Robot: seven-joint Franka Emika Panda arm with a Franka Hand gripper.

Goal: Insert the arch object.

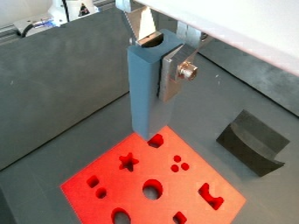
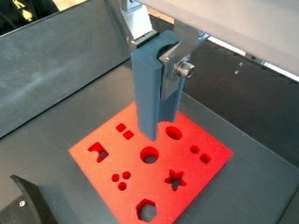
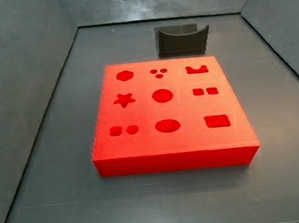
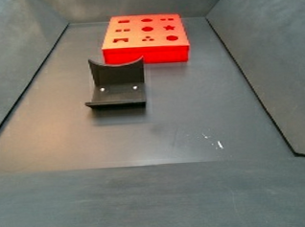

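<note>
One arch object (image 1: 143, 92) in the tool (image 1: 162, 74), above one red board (image 1: 152, 179).

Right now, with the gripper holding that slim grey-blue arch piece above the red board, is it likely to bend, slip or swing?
The arch object hangs straight from the gripper, with no sag, so it is probably rigid. Its faces look smooth and only the top is clamped, so it could slip or pivot if nudged against the red board. Long and narrow, it would probably tip if stood on end.

No legible text, label, brand or number appears on the red board (image 3: 172, 131), the arch object (image 1: 145, 87) my gripper (image 1: 156, 80) holds, or the fixture (image 4: 116, 86).
</note>
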